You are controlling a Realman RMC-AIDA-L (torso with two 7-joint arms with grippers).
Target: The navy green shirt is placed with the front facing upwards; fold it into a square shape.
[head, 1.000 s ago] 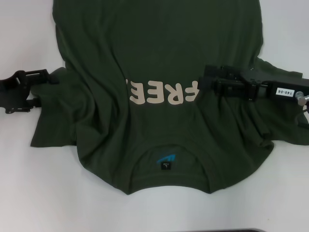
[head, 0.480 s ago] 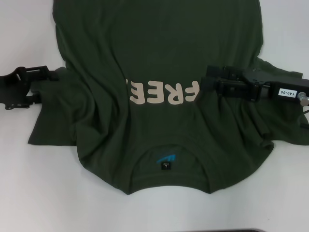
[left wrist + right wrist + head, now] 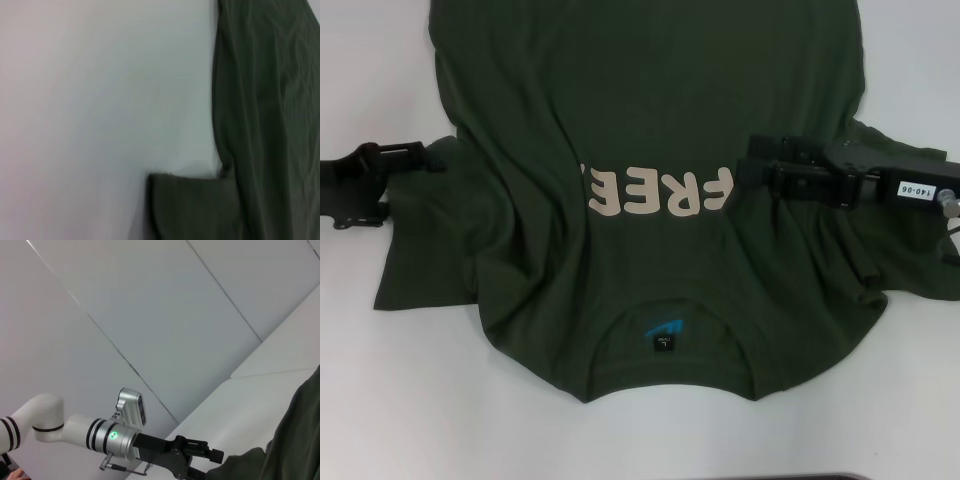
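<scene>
Shirt position: the navy green shirt point(image 3: 650, 170) lies spread on the white bench point(image 3: 380, 400), collar toward you at the near edge, hem running off the far edge of the head view.
Shirt look: dark olive cloth, heavily creased; pale block letters "FREE" point(image 3: 655, 193) read upside down across the chest, with the first letter just beside the right claw. A black neck label point(image 3: 663, 342) with a blue mark sits inside the collar.
Sleeves: the sleeve on your left spreads flat toward the near left; the one on your right lies under the right arm.
Left claw point(image 3: 425, 158): low at the shirt's left edge, by the sleeve seam. It is wide open, not gripping cloth.
Right claw point(image 3: 740, 178): over the shirt's right chest, tip at the start of the lettering. Its finger spread is not readable.
Left wrist view only: a folded sleeve edge point(image 3: 190, 205) lying on bare bench beside the long creased side of the shirt.
Right wrist view only: the left arm point(image 3: 75, 432) seen side-on, its claw down at a raised hump of cloth, and pale wall panels point(image 3: 150, 315) behind.
</scene>
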